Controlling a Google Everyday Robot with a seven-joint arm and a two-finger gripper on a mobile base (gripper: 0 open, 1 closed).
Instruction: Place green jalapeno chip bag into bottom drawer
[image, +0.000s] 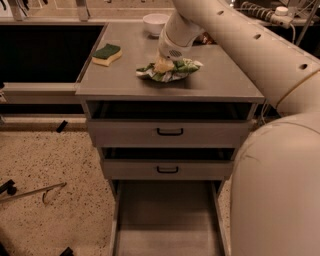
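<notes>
the pale end effector (163, 65) is down on the crumpled light-green and white foil chip bag (176, 71) atop the grey metal bench (220, 85); whether it has hold of the bag cannot be told. well below it, the deep grey metal bottom drawer (167, 220) stands pulled out.

Dim, warm light falls from above on the counter (225, 85), where the end effector (163, 65) is down at the green jalapeno chip bag (183, 68). Deep shadow fills the drawer gaps (167, 110); the pale arm (260, 50) shows a soft sheen.
</notes>
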